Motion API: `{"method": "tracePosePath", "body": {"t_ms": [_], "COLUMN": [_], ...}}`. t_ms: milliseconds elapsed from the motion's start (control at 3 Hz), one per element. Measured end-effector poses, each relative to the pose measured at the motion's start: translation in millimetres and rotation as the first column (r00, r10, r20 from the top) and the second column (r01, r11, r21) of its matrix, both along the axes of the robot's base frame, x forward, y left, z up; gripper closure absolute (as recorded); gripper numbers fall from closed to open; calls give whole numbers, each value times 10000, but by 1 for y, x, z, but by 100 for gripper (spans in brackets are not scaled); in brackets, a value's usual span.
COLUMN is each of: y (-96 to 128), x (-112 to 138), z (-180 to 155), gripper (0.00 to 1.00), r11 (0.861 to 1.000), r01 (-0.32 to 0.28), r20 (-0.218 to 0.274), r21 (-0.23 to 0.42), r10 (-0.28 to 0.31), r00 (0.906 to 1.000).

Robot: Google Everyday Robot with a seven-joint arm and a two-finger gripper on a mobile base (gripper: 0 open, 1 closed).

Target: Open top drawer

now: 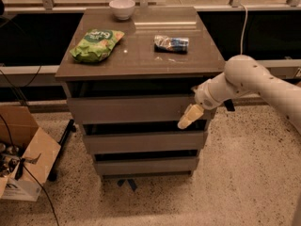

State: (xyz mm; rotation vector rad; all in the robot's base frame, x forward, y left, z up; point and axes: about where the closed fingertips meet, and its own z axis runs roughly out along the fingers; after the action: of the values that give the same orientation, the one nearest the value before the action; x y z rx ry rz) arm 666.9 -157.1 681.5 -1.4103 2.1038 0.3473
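Observation:
A grey-brown cabinet holds three drawers under a flat top (141,55). The top drawer (127,108) is the widest, with a plain handleless front panel; it looks closed, with a dark gap above it. The middle drawer (143,141) and the bottom drawer (146,165) sit below it, each narrower. My gripper (189,117) comes in from the right on a white arm. Its cream fingers lie against the right end of the top drawer's front, pointing down and left.
On the cabinet top lie a green chip bag (96,44), a small blue snack pack (172,43) and a white bowl (122,8). An open cardboard box (26,161) with cables stands on the speckled floor at left. A rail runs behind.

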Motion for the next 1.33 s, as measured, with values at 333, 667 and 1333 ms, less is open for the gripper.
{"method": "tracePosePath", "body": {"t_ms": [333,667,1333], "y": [3,-2,-2], "x": [2,-1,-1], "z": [-20,-21,-9], "gripper": [17,48,99], "r11": [9994,9994,9995], "r01": [-285,-289,-289], "r20": [-454,-552,-551], "r21": [176,162,162], "r10": [293,298,297], "r00": [9985,9980,9980]}}
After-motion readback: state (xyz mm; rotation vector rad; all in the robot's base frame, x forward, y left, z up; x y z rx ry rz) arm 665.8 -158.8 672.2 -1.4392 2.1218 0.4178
